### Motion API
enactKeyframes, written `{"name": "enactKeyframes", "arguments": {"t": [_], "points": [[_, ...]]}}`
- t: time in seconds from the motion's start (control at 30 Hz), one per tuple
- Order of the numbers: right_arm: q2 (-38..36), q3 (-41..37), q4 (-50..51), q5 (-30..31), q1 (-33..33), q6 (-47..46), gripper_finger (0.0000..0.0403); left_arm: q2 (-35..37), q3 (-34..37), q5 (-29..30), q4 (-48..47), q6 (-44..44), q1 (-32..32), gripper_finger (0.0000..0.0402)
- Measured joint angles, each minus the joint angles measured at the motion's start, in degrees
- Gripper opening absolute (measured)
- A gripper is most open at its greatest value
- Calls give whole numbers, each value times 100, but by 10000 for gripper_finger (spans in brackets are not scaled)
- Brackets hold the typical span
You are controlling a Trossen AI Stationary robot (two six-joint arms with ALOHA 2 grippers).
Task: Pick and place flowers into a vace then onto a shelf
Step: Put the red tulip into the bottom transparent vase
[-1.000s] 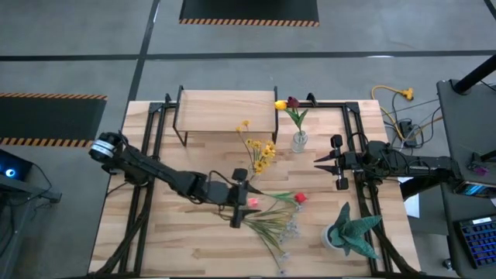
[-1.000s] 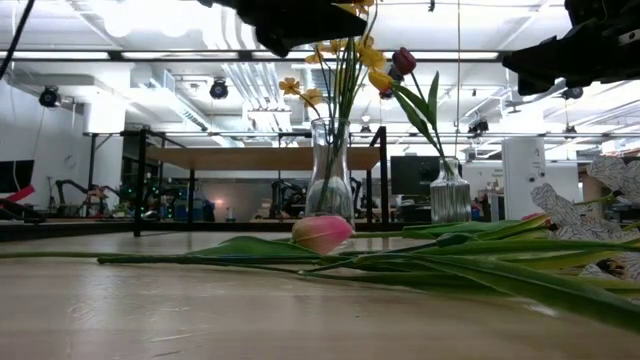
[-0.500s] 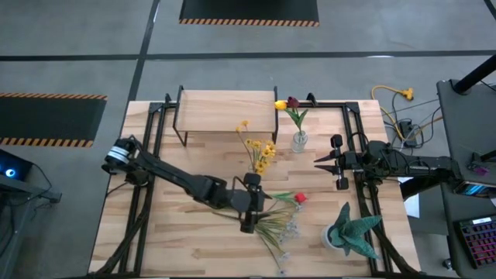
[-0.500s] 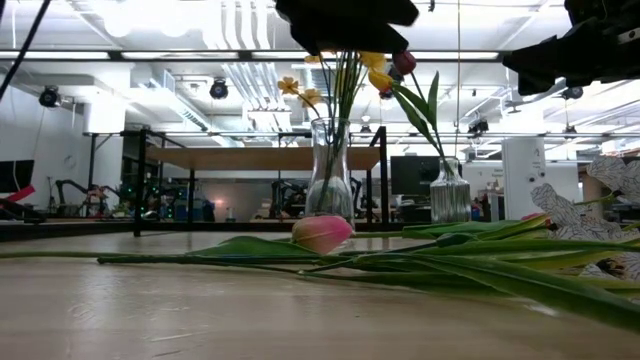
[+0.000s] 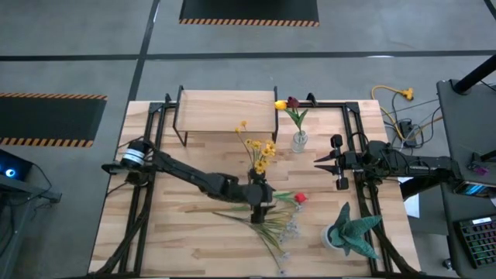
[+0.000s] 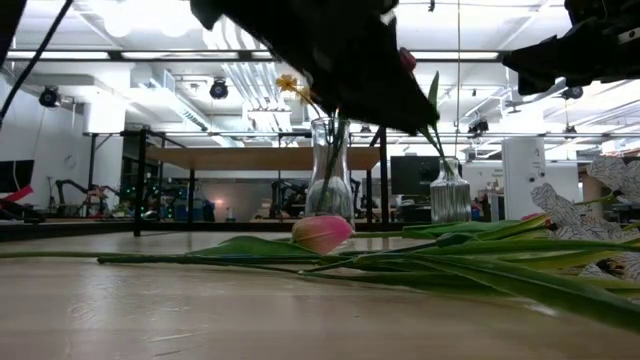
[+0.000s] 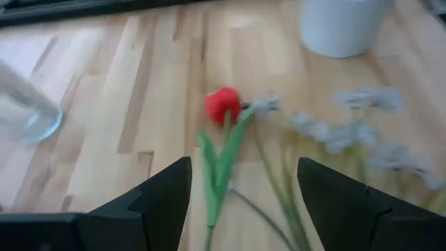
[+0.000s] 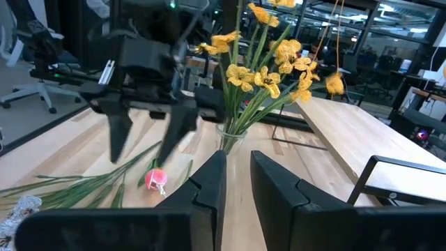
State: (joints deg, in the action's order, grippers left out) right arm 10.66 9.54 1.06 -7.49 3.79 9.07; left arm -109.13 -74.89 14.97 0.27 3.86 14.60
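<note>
Beyond the wooden table [image 5: 178,232] lay a grey floor with hazard-striped mats, and in the low view a bright workshop with ceiling lights. At the table's far edge stood the shelf [image 5: 225,111], its light top bare. Just in front of it a clear vase [image 6: 330,185] held yellow flowers [image 5: 262,153], and a second, smaller vase [image 5: 299,140] beside the shelf's right end held a dark maroon and a yellow blossom [image 5: 287,103]. More loose flowers [image 5: 271,221] lay flat on the table nearer the front edge: a red one [image 7: 223,104], a pink one [image 6: 321,233], and pale white sprays [image 7: 362,132] among long green stems. The left gripper [image 5: 258,203] hung low over this pile, its fingers [image 7: 164,195] spread wide apart with nothing between them, the red blossom showing in the gap. The right gripper [image 5: 327,161] hovered well apart to the right, near the smaller vase, fingers [image 8: 209,185] slightly parted and empty. A teal spiky potted plant [image 5: 353,231] stood at the table's front right corner.
</note>
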Motion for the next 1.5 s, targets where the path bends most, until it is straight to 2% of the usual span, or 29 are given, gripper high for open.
{"name": "enactKeyframes", "arguments": {"t": [0.27, 0.73, 0.87, 1.0, 1.17, 1.5], "points": [[-2, 4, 0, 0, 0, -5, 63, -233, -17, 48, 42, 98, -144, 244], [-2, 7, 2, 0, -2, -2, 57, -241, 8, 19, 30, 227, -55, 244], [-2, 7, 2, 0, 0, 8, 57, -241, 0, -410, 48, 335, 36, 244], [-2, 7, 2, 0, -1, 4, 57, -269, 20, -444, 21, 361, 150, 244], [-2, 7, 2, 0, -1, -5, 57, -248, 20, -203, 48, 266, 186, 244], [-2, 7, 17, 0, 0, -7, 57, -200, 21, -145, -71, -14, 131, 244]]}}
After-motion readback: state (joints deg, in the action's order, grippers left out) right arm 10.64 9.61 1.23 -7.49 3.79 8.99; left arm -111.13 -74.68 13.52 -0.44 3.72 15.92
